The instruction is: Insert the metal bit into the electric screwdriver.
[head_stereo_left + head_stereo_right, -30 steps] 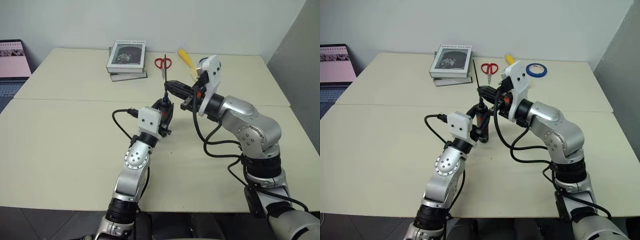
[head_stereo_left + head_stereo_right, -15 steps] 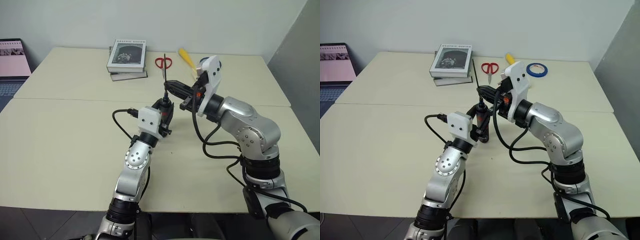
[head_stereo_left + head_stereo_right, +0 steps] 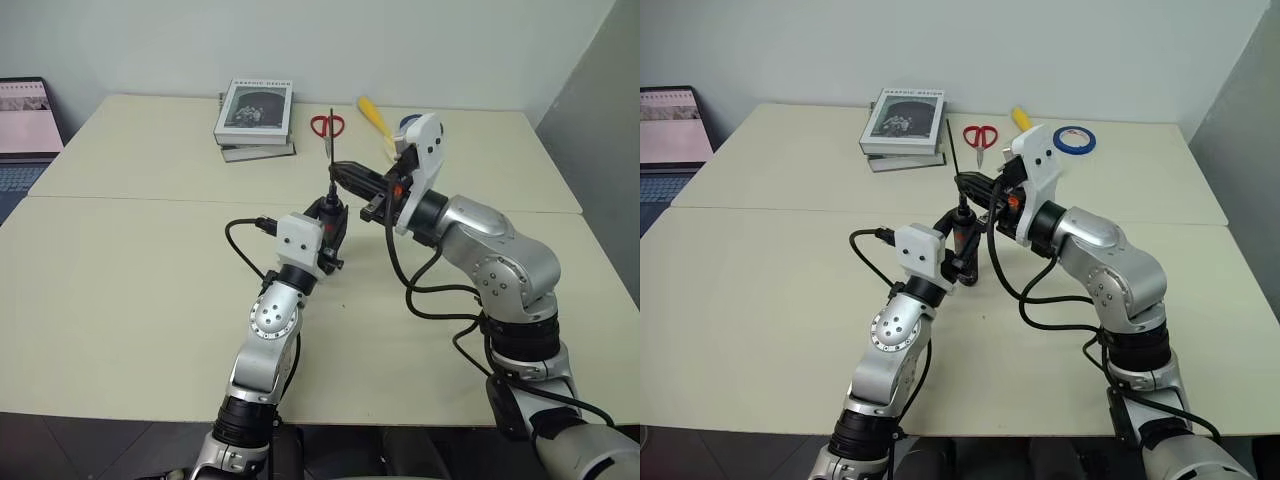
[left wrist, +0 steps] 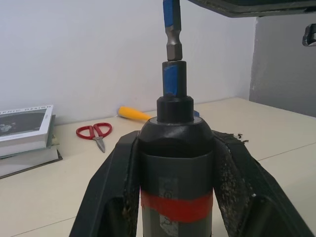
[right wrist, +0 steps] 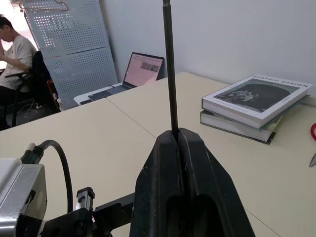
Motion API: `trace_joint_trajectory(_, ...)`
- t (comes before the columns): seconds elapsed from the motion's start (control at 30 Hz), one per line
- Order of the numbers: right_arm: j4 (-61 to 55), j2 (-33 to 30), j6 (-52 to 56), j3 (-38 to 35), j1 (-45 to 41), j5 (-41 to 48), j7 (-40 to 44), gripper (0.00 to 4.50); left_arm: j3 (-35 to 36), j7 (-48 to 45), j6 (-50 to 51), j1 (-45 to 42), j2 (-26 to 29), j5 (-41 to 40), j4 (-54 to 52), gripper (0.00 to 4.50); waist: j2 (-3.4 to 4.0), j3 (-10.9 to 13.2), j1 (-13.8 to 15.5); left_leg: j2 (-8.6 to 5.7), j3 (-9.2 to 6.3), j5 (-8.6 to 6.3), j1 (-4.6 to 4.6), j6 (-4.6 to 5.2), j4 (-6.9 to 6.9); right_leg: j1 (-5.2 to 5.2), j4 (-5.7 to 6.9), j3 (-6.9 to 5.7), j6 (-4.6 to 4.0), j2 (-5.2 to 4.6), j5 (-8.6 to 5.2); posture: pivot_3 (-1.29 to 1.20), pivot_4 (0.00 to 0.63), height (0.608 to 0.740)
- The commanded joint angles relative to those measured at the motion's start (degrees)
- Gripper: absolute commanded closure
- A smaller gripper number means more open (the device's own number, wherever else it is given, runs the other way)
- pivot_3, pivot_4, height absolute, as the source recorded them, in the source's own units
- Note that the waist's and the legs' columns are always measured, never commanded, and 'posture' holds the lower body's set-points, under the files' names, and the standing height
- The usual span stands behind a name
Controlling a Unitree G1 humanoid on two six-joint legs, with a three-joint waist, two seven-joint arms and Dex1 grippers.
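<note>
Both grippers clamped: tool in my left, bit in my right.
My left gripper [image 4: 175, 192] holds the electric screwdriver [image 4: 175, 163] upright between its fingers; my right gripper [image 5: 178, 143], just above, pinches the metal bit [image 5: 169, 69] upright, its lower end standing in the screwdriver's bluish tip. Red scissors [image 4: 95, 132] and stacked books [image 3: 902, 125] lie beyond on the table [image 3: 120, 260].

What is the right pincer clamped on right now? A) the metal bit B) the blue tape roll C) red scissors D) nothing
A: the right pincer is shut around the thin metal bit, whose lower end sits in the tip of the electric screwdriver held by the left pincer.
</note>
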Motion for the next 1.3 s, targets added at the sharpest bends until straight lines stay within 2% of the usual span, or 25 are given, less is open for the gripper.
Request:
trace_joint_trajectory(0.03, -1.24, -0.07, 0.09, 1.00, 0.55, -0.16, 0.20, 4.50, -0.40, 0.50, -0.45, 0.04, -0.37, 0.61, -1.07, 2.84, 0.01, -0.01, 0.02, 0.00, -0.01, 0.00, 0.00, 0.00, 0.00, 0.00, 0.00, -0.01, 0.00, 0.00, 0.00, 0.00, 0.150, 0.740)
trace_joint_trajectory(0.73, -2.57, 1.19, 0.23, -0.25, -0.40, 1.82, 0.55, 4.50, -0.27, 0.54, -0.42, -0.18, -0.32, 0.63, -0.84, 2.84, 0.05, -0.03, 0.04, 0.03, -0.27, 0.00, -0.11, -0.01, 0.01, 0.00, -0.01, -0.30, -0.05, -0.01, 0.00, 0.00, 0.150, 0.740)
trace_joint_trajectory(1.3, -0.78, 0.37, -3.51, -1.28, -0.60, -0.34, 0.39, 4.50, -0.29, 0.76, -0.53, -0.36, -0.33, 0.69, -0.44, 2.84, 0.06, -0.02, 0.09, 0.03, -0.33, 0.00, -0.14, -0.01, 0.00, 0.00, -0.03, -0.38, -0.07, -0.02, 0.00, 0.00, 0.150, 0.740)
